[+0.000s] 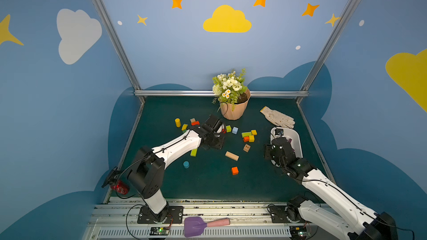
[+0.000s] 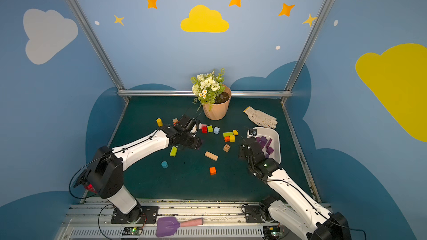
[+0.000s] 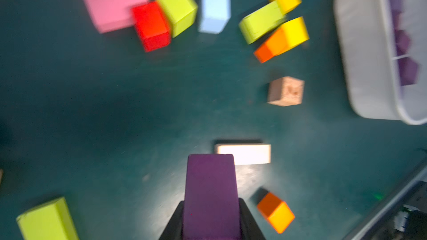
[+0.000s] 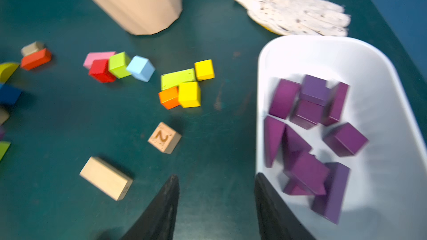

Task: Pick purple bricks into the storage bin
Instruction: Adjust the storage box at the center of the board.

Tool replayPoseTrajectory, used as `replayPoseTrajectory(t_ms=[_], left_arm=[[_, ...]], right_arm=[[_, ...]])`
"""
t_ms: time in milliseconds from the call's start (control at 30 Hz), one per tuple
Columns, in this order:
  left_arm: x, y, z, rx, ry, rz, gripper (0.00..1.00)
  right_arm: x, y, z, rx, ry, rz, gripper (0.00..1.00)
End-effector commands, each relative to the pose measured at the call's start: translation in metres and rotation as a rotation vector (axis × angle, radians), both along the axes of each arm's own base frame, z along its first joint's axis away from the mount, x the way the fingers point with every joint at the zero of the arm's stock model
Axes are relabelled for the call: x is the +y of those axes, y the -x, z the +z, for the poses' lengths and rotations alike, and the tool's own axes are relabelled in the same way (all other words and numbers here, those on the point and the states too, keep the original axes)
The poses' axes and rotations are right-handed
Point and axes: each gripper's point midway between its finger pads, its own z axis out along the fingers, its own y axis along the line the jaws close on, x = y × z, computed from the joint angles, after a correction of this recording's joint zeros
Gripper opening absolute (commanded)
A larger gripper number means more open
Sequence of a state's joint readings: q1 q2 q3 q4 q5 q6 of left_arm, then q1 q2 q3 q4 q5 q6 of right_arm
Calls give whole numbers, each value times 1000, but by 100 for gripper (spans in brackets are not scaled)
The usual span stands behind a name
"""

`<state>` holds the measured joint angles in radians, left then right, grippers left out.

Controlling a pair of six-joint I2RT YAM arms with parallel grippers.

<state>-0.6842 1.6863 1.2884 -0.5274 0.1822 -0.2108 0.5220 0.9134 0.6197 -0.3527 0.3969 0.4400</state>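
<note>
**Item 1: purple bricks.** Small painted blocks, dark purple, matt and sharp-edged, in the shape of cubes, oblongs and triangular wedges.
- One oblong brick (image 3: 211,188) is clamped by its long sides between the fingers of the left gripper (image 3: 211,204). It is near the table's centre, a little toward 9 o'clock.
- The other purple bricks (image 4: 309,111) lie in the storage bin.

**Item 2: containers.**
- Storage bin (image 4: 323,40): a white tub with rounded corners and low walls, at 3 o'clock on the green mat (image 1: 208,185). It holds purple bricks only, heaped and touching. There are about ten, but blur and overlap prevent an exact count. At least two are wedges.
- Flowerpot (image 1: 233,111): ribbed, peach-coloured, at 12 o'clock. It holds soil and white-and-green flowers (image 1: 228,84).

**Item 3: right gripper** (image 4: 215,188). The jaws are spread with nothing between them. It sits at the bin's 9 o'clock wall, one finger over the mat and the other over the rim.

**Item 4: loose blocks on the mat, counted.**
- Lime blocks (image 4: 119,64): 3 (one cube, two oblongs)
- Yellow cubes (image 4: 204,69): 2
- Orange cubes (image 1: 235,170): 2
- Light-blue cube (image 4: 140,68): 1
- Red cube (image 4: 101,70): 1, touching the pink oblong (image 4: 97,56): 1
- Plain wood oblong (image 4: 106,177): 1
- Wood number cube (image 4: 164,137): 1
- Yellow cylinder (image 1: 177,122): 1
- Blue cylinder (image 1: 186,164): 1
- A few more blocks at 10 o'clock are partly hidden by the left arm and are not counted.

**Item 5: sundries.**
- Work glove (image 4: 291,10): 1, at 2 o'clock, just beyond the bin.
- Purple spade (image 1: 194,226) with a pink handle: 1, on the rail at 6 o'clock, off the mat.
</note>
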Motion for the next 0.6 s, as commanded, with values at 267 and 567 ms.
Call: replayPoseTrajectory(t_ms=[267,567], left_arm=[[-69,9,20,-27,55,-124,34],[-62,18,36,-47,70,-127,34]], right_arm=[[-49,-8,-22,184,-218,-173,54],[-34,-33,-35,238,-327,-108,54]])
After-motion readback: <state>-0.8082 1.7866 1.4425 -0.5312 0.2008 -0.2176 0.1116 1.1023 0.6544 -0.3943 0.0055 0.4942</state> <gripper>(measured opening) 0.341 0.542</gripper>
